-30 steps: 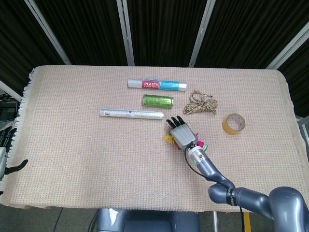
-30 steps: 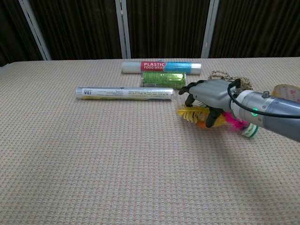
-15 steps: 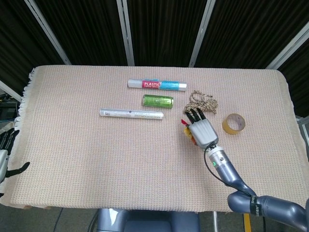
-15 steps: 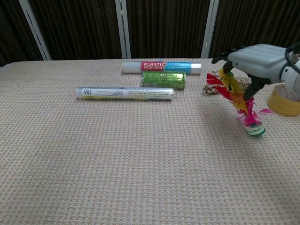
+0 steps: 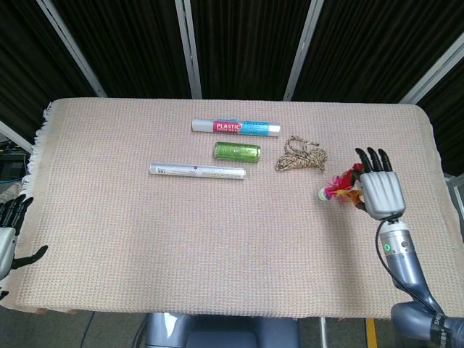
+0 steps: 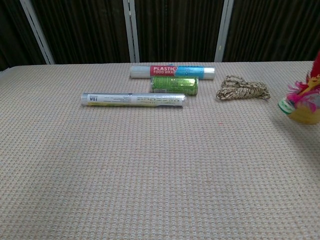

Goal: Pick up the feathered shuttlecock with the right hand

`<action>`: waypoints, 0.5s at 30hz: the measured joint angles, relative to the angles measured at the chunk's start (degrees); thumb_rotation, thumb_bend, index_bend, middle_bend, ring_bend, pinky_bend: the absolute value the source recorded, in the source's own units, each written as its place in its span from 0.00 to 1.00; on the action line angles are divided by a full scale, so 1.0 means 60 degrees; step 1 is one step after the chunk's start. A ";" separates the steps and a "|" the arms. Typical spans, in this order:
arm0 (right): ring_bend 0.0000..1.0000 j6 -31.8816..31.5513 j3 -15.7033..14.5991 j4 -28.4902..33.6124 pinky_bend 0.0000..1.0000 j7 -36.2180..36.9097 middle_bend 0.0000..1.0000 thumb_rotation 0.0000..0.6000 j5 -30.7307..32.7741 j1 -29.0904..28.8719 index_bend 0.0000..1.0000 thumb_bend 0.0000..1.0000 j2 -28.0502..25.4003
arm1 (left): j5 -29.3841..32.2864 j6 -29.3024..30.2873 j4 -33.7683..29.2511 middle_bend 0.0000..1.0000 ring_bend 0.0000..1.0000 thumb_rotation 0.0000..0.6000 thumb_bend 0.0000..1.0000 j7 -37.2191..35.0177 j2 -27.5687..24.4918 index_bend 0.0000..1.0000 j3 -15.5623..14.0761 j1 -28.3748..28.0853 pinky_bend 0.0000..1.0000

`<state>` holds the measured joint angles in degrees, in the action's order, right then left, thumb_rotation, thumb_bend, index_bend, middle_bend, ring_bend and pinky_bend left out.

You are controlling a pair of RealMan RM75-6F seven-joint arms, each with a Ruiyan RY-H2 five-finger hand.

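Observation:
The feathered shuttlecock (image 5: pixel 338 189) has red, pink and yellow feathers and a white-green base. My right hand (image 5: pixel 379 191) holds it by the feathers above the table's right side, with the base pointing left. In the chest view the shuttlecock (image 6: pixel 299 96) shows at the right edge, lifted off the cloth, and the hand itself is out of that frame. My left hand (image 5: pixel 9 233) hangs off the table's left edge, fingers apart and holding nothing.
A red-and-blue plastic wrap roll (image 5: pixel 235 127), a green can (image 5: pixel 237 151) and a silver foil roll (image 5: pixel 196 171) lie at the centre back. A twine bundle (image 5: pixel 301 156) lies right of them. A yellow tape roll (image 6: pixel 306 116) sits under the shuttlecock.
My right hand has lifted the shuttlecock from the table's middle and carried it to the right, over the tape roll. The shuttlecock's base now points left. The left hand has barely moved.

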<state>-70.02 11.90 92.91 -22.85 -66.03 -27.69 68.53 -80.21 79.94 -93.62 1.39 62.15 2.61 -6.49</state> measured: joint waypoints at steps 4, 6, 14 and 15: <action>0.00 -0.0479 -0.0361 0.0298 0.00 0.0104 0.04 1.00 -0.0387 0.0461 0.48 0.31 -0.0221 | -0.0028 -0.0036 -0.0013 0.00 0.00 1.00 0.21 0.0047 0.0032 0.00 -0.0012 -0.0026 0.00; 0.00 -0.0722 -0.0561 0.0417 0.00 0.0146 0.03 1.00 -0.0662 0.0660 0.47 0.31 -0.0253 | -0.0025 -0.0075 -0.0009 0.00 0.00 1.00 0.21 0.0050 0.0042 0.00 -0.0013 -0.0044 0.00; 0.00 -0.1019 -0.1177 0.0723 0.00 -0.0079 0.00 1.00 -0.1462 0.1061 0.34 0.23 -0.0160 | -0.0102 -0.0116 -0.0006 0.00 0.00 1.00 0.21 -0.0034 0.0046 0.00 -0.0007 -0.0099 0.00; 0.00 -0.1056 -0.1204 0.0800 0.00 -0.0143 0.00 1.00 -0.1525 0.1088 0.31 0.21 -0.0146 | -0.0122 -0.0112 -0.0003 0.00 0.00 1.00 0.21 -0.0061 0.0039 0.00 -0.0005 -0.0102 0.00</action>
<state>-76.35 4.68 97.71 -23.71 -75.18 -21.16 67.65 -80.94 79.27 -93.64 1.02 62.39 2.58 -7.10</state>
